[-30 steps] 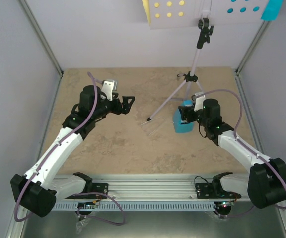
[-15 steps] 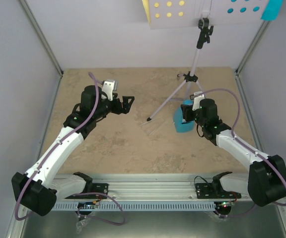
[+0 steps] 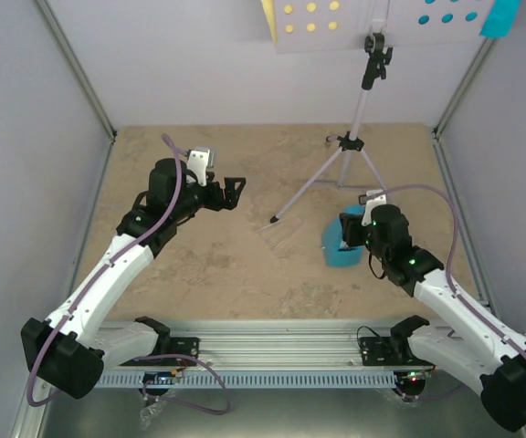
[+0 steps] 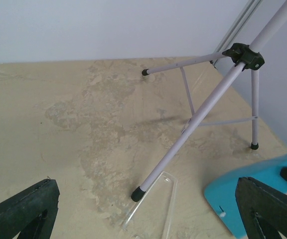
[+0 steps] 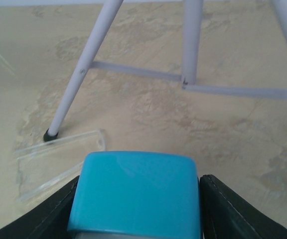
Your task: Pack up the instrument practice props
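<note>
The right gripper (image 3: 352,230) has its jaws pinching the small blue metronome (image 5: 133,194) by its two flanks, low over the bench (image 3: 199,265) and just in front of the stand's legs. I cannot tell whether it touches the surface. To do this step well, I judge it should rise straight up before travelling. The clear plastic piece (image 5: 54,162) lies just to its left, with a tripod foot (image 5: 50,133) right beside that piece's far edge, and a sideways drag could snag either. Further out, the left gripper (image 3: 233,190) hovers with jaws spread wide, holding nothing. Beyond, the lilac music stand (image 3: 359,105) stands upright, and its desk (image 3: 382,23) carries the yellow sheet (image 3: 269,18) and the cyan sheet (image 3: 500,16).
</note>
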